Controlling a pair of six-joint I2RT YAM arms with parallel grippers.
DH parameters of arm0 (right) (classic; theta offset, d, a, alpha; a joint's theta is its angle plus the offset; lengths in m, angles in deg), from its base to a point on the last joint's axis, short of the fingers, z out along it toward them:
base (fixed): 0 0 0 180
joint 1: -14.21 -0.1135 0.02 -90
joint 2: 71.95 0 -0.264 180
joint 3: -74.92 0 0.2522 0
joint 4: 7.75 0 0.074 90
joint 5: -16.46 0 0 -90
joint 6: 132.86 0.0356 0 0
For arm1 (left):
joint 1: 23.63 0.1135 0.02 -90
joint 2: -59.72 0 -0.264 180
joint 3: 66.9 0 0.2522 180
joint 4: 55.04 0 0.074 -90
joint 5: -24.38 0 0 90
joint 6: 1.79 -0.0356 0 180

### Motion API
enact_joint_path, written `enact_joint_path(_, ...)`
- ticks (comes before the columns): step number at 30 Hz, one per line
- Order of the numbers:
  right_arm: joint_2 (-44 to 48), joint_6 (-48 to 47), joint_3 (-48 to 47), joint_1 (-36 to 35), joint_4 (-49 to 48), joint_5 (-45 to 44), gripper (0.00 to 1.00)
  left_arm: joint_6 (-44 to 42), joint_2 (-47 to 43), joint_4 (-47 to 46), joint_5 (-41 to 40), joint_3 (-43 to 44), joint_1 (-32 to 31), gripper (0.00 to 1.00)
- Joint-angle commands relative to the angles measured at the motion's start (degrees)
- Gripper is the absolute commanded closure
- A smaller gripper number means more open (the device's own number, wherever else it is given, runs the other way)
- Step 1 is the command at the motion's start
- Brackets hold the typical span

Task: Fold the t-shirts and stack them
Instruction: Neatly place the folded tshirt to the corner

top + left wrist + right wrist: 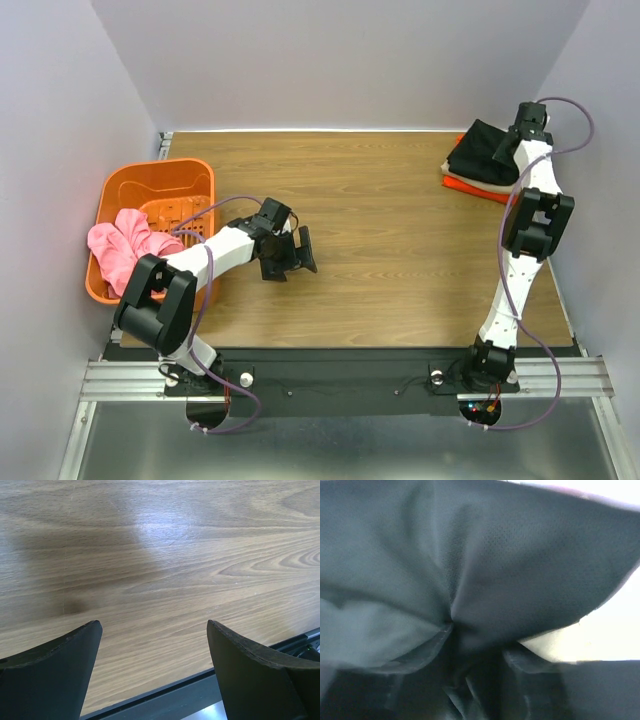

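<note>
A black t-shirt (480, 150) lies on top of a folded pile at the far right corner of the table, with a bright orange t-shirt (462, 183) showing along the pile's near edge. My right gripper (508, 146) reaches down onto the black shirt. In the right wrist view the black cloth (485, 555) fills the frame and its creases run together into my right gripper (472, 650), which is opening around a bunch of it. My left gripper (290, 258) hovers over bare wood at centre-left, open, and nothing sits between the fingers of that gripper (152, 625).
An orange plastic basket (160, 175) stands at the left edge with a pink cloth (125, 250) draped over its near rim. The table's dark front rail (165, 695) runs just beyond my left fingers. Grey walls close in on three sides.
</note>
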Motion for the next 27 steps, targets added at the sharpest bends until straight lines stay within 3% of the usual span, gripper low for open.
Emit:
enact_joint_path(1, 4.15, -0.71, 4.34, 0.45, -1.59, 0.54, 0.42, 0.02, -1.92, 1.47, -0.66, 2.64, 0.14, 0.02)
enact_joint_path(4, 6.95, -1.15, 6.54, 0.45, -1.77, -0.6, 0.25, -0.24, -1.65, 1.47, -1.1, 3.6, 0.14, 0.02)
enact_joint_path(11, 13.2, -0.8, 5.23, 0.45, -2.29, -3.41, 0.0, -0.24, -2.62, 0.15, -3.03, 5.19, 0.14, 0.02)
enact_joint_path(19, 22.94, -1.15, 9.0, 0.45, -2.38, -6.23, 0.0, 0.02, -6.66, -0.64, -6.37, 5.54, 0.14, 0.02)
enact_joint_path(27, 40.35, 2.71, 27.79, -0.69, -4.67, 7.73, 0.0, 1.42, -13.86, -2.66, -12.69, 4.31, 0.14, 0.02)
